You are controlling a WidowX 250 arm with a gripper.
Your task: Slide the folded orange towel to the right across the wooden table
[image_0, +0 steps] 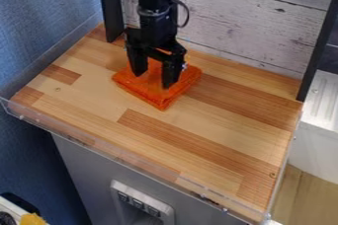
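The black gripper [153, 80] hangs down over the back left part of the wooden work surface [191, 142]. Its two fingers stand apart, open, above an orange folded cloth [158, 98]. The cloth lies flat with one corner toward the front, and its back part is partly hidden behind the gripper. Whether the fingertips touch the cloth, I cannot tell.
Whitewashed wooden boards [244, 26] rise behind the surface, between black posts at the back left and right. A low clear rim [119, 157] runs along the front edge. A blue wall [33, 36] stands at the left.
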